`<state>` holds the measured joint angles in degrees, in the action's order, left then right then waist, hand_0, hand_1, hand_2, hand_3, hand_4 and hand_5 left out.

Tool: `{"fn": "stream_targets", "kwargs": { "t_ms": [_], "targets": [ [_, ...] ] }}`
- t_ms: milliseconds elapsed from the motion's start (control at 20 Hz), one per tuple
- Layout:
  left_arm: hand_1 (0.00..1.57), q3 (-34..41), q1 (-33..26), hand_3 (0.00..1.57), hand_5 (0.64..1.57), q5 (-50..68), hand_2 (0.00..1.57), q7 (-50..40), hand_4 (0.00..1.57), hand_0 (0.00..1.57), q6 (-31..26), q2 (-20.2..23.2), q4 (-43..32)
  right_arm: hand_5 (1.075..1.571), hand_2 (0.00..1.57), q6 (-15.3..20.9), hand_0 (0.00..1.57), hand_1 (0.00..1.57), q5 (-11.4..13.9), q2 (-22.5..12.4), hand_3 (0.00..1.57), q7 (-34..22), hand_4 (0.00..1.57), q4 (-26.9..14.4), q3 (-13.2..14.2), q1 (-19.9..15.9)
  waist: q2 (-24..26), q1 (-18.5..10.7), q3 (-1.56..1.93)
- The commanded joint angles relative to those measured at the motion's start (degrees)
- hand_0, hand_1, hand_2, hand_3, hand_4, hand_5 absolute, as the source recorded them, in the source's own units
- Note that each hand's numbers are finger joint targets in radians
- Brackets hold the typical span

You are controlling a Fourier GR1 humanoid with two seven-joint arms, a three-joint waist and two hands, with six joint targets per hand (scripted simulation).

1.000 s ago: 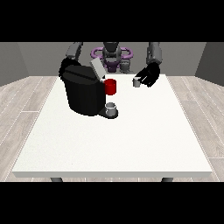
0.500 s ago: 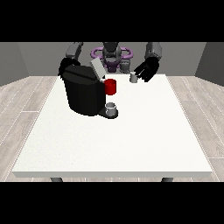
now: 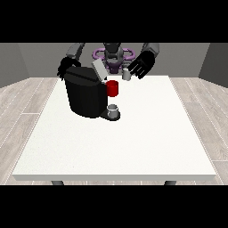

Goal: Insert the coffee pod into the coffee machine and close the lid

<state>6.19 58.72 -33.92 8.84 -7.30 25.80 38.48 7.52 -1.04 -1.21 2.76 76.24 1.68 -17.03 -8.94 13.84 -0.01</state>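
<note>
The coffee machine (image 3: 85, 95) looks like matt black plastic, with a glossy red front part (image 3: 112, 88) and a pale grey lid (image 3: 99, 70) that has a smooth, dull finish. The small cup (image 3: 113, 110) under its spout and the coffee pod (image 3: 126, 75) look like smooth light grey plastic or metal; which one cannot be told. The table (image 3: 133, 142) top is white and matt with a faint speckle, the floor (image 3: 20, 104) shows pale wood-grain planks, and each robot hand (image 3: 141, 67) looks matt black.

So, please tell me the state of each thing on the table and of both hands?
coffee machine: upright, lid raised.
coffee pod: not inserted, held in the hand at the view's right.
That hand: holding the pod.
hand at the view's left: behind the machine.
cup: upright under the spout.
</note>
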Motion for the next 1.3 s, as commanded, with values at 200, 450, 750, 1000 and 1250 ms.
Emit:
{"fn": "stream_targets", "kwargs": {
  "t_ms": [200, 450, 750, 1000, 1250],
  "targets": [
    [1.28, 2.33, 5.20, 1.28, 1.571, 0.19, 1.34, -0.07, 0.52, 1.28, -1.07, 3.27, -2.06, 1.571, 0.00, 0.45, 0.00, 0.00, 1.41, -0.02, 0.00, -1.07, 0.55, 4.54, -2.46, 0.39, -2.82, 4.59, -0.01],
    [1.26, 2.71, 8.00, 1.24, 1.571, -0.80, 1.30, -1.29, 0.49, 1.26, -0.41, 4.43, -2.62, 1.571, 0.00, -0.35, 0.00, 0.00, -0.36, -0.89, 0.00, -0.71, 0.46, 5.08, -0.56, -1.99, -5.86, 5.36, 0.00],
    [1.29, 2.02, 8.92, 1.22, 1.571, -1.69, 1.32, -1.42, 0.50, 1.29, -0.59, 3.39, -3.32, 1.571, 0.00, 1.57, 0.00, 0.00, 1.51, 0.07, 0.00, -0.69, 0.48, 4.79, -1.59, -1.27, -6.68, 5.44, 0.00],
    [1.27, 0.43, 9.55, 1.22, 1.571, -1.84, 1.30, -3.27, 0.51, 1.27, -2.26, -0.11, -1.25, 1.571, 0.00, -0.11, 0.00, 0.00, -0.45, -2.38, 0.00, 4.12, 0.52, -0.83, 2.66, -2.01, -5.85, 1.59, 0.05],
    [1.18, 1.31, 9.89, 1.18, 1.571, -2.50, 1.25, -0.22, 0.50, 1.18, 0.28, 1.13, -2.75, 1.571, 0.00, 2.32, 0.00, 0.00, 0.25, -0.13, 0.00, 1.52, 0.50, 3.32, 0.94, -3.84, -8.69, 3.87, 0.01]
  ]
}}
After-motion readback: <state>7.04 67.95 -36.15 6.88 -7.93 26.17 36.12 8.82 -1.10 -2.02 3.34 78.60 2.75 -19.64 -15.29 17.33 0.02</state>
